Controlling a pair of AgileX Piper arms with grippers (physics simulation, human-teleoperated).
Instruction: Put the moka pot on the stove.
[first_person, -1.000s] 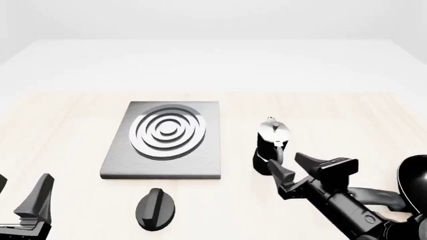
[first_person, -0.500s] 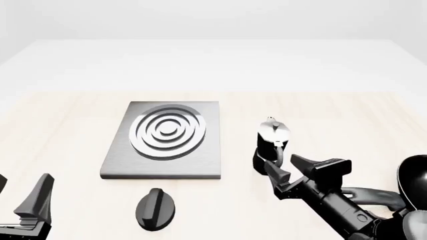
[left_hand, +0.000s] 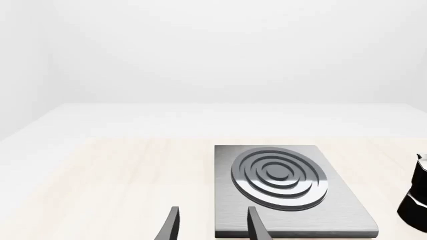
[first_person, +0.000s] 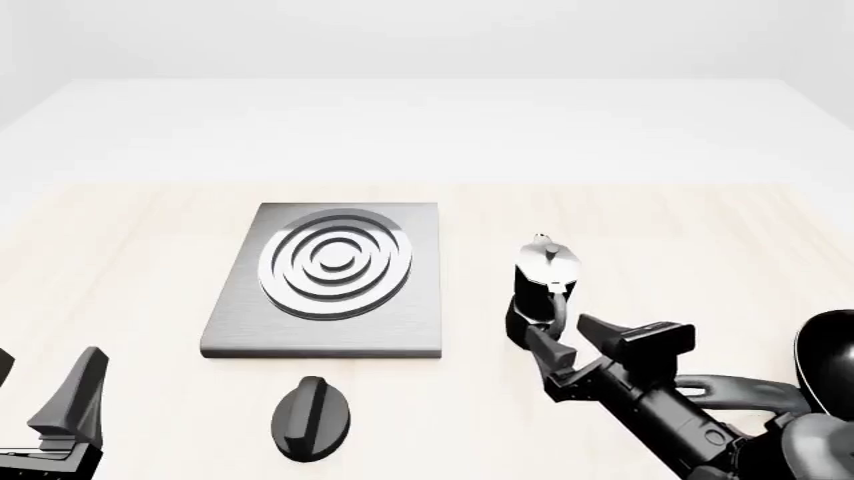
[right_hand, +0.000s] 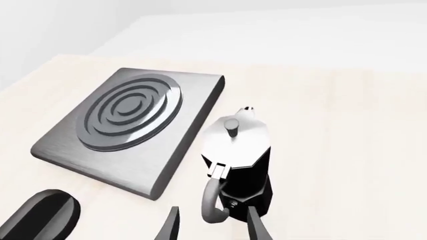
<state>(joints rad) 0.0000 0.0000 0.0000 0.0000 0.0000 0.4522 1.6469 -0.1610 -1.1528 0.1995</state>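
Black moka pot stands on the table, just right of the stove. My right gripper is spread wide by its handle, seen from the front and the right wrist. My left gripper is spread too.

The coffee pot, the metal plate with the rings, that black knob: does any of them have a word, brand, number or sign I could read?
None: no text, number or sign shows in any view.
Moka pot: plain black body, bare silvery lid.
Stove: brushed grey metal with rings only.
Black knob: unmarked.
Right claw and left claw: no labels visible.
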